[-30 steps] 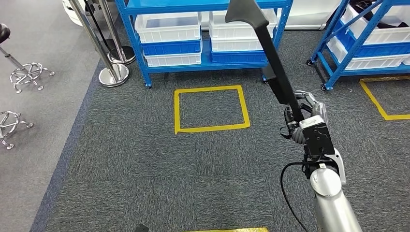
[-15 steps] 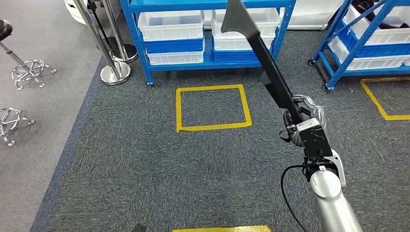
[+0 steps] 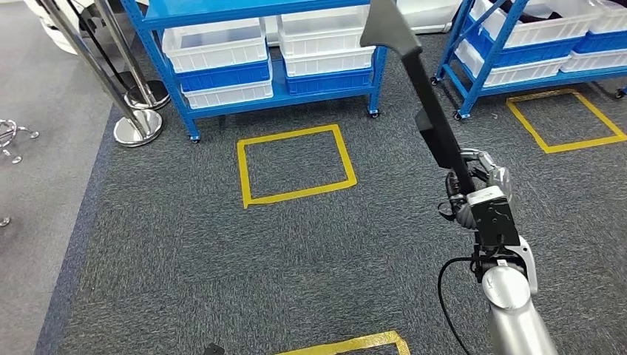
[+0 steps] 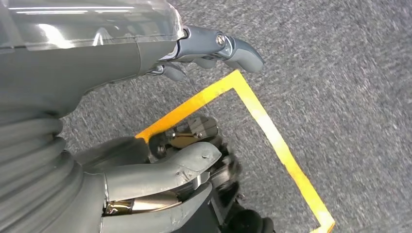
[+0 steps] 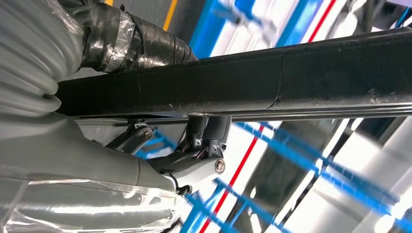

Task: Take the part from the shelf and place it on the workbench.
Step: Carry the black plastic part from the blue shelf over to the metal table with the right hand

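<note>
While the grey carpet [image 3: 185,259] spreads across the whole head view, two blue shelves stand along its far side: one shelf [image 3: 259,52] at about 11 o'clock, stacked with white and blue bins [image 3: 218,55], and a second shelf [image 3: 532,37] at about 1 o'clock with more bins. Chrome posts [image 3: 111,89] on round bases stand at 10 o'clock, just beside the first shelf. Yellow tape squares mark the carpet: one square [image 3: 296,164] near the centre in front of the first shelf, another [image 3: 566,122] at 2 o'clock in front of the second shelf, and a strip [image 3: 347,345] at 6 o'clock.

At 4 o'clock the silver right arm [image 3: 510,303] rises from the lower edge, a black cable looping beside it. Its right hand [image 3: 473,188] is clamped round the lower end of the part [image 3: 429,118], a long black bar with a wider flared head, which tilts up toward 12 o'clock in the air above the carpet, its head overlapping the first shelf in the picture. The right wrist view shows the same bar [image 5: 272,82] running across the palm with fingers [image 5: 194,165] wrapped under it.

From the left wrist view, the left hand [image 4: 160,116] hangs over the carpet and a yellow tape corner [image 4: 262,121], its fingers apart and holding nothing.
</note>
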